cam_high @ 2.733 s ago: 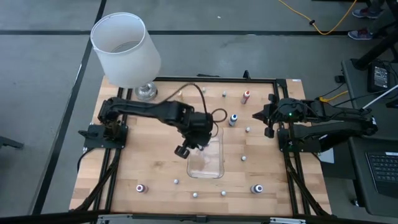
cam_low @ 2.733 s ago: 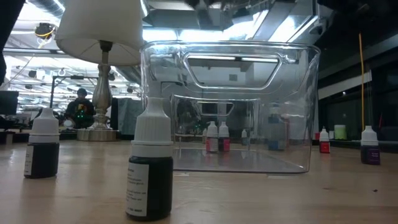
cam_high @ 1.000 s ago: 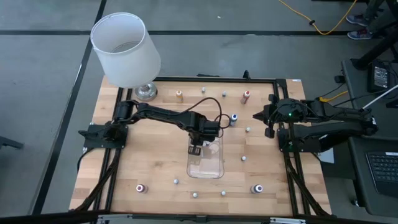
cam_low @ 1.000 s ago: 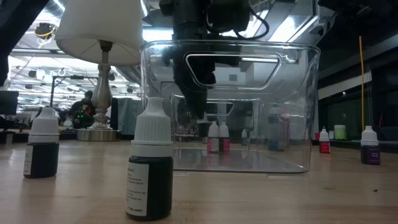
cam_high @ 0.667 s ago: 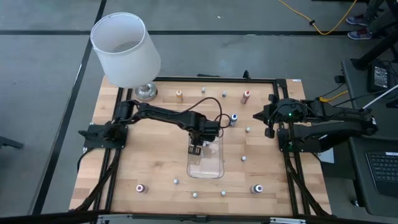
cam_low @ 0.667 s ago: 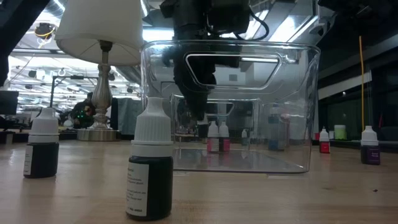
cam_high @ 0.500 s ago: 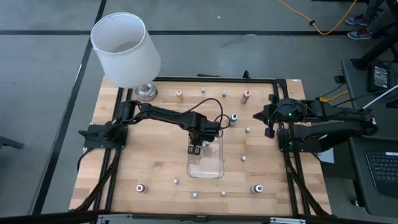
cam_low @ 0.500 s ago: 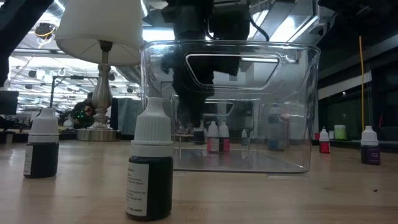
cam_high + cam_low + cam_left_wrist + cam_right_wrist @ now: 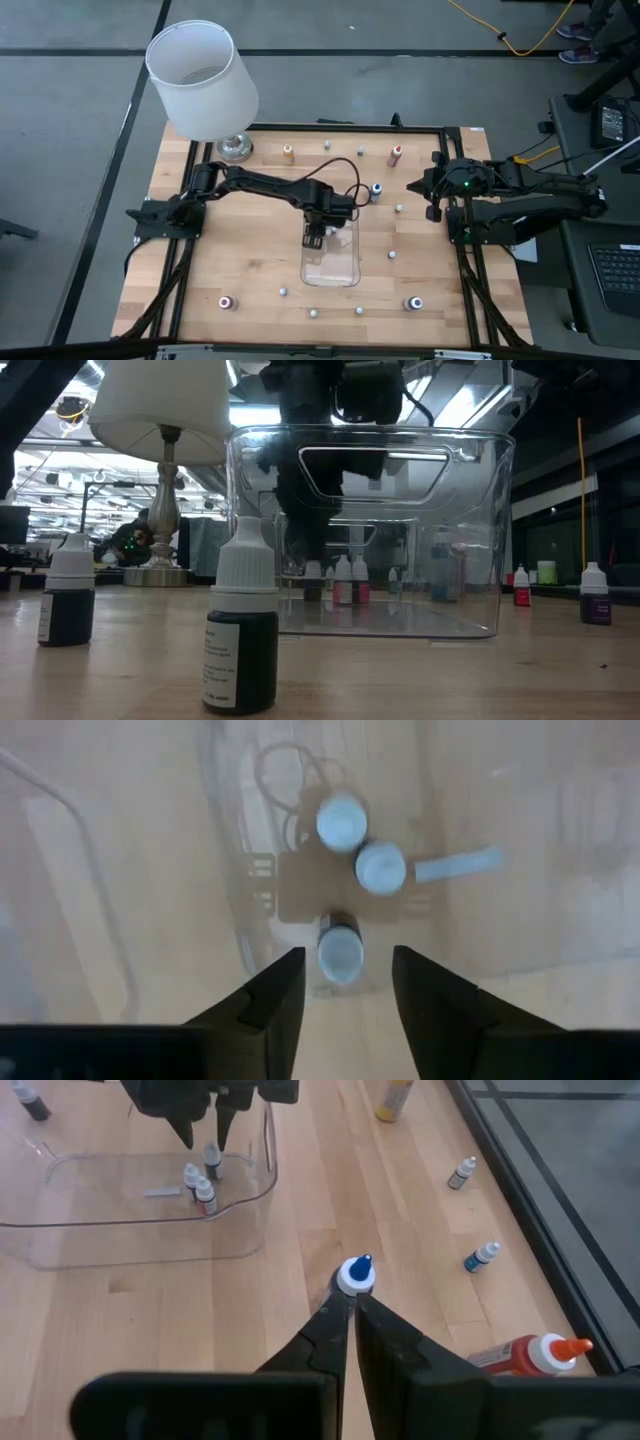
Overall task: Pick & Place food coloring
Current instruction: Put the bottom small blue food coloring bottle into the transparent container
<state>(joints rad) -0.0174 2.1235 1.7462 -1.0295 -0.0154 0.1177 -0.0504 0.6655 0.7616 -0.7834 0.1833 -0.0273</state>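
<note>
Risk: left gripper [image 9: 343,982], jaws released around a standing bottle [image 9: 340,952] in the tray [image 9: 345,272] (two neighbours close), could topple it withdrawing.

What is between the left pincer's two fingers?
A small white-capped bottle stands in the gap of the left pincer, inside the clear tray, in the left wrist view.

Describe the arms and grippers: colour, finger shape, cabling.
Both arms are dark, near-black, segmented links. The left gripper has two flat dark fingers tapering toward the tips; a black cable loops above its wrist. The right gripper has similar slim dark fingers, and a small green light shows on that arm.
</note>
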